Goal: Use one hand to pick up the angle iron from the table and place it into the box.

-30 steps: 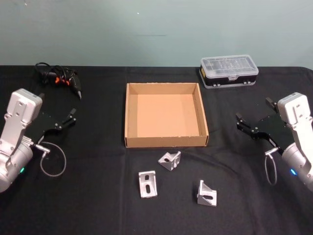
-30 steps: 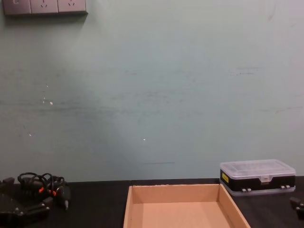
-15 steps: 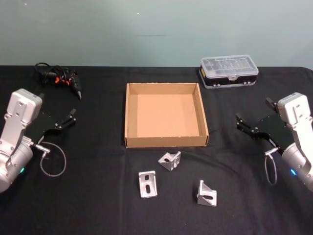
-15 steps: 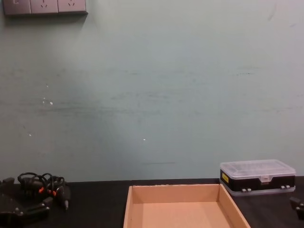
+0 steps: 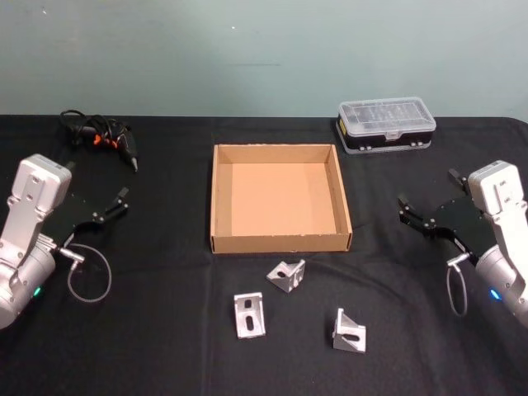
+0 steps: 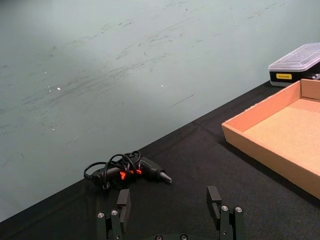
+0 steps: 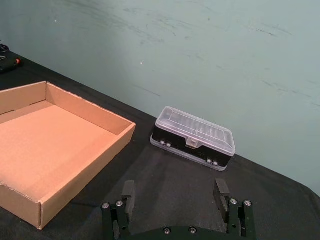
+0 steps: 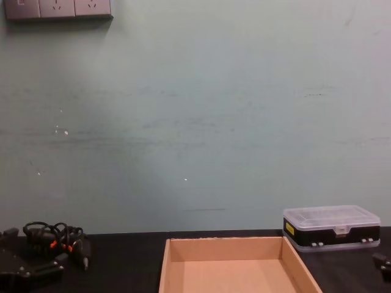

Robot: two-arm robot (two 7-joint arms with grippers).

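Currently irons (image 5: 286, 275) lie on table (image 5: 165, 346) before box (image 5: 280, 243); case (image 5: 385, 124) behind right, corded tool (image 5: 111, 140) behind left; left gripper (image 5: 96, 183), right gripper (image 5: 429, 188) gape empty, flanking box.

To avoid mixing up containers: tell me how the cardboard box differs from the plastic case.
The box is tan cardboard; the case is black plastic with a clear lid. The box is open-topped; the case is shut. The box is wider, mid-table; the case sits behind, to the robot's right. Both rest on the black table.
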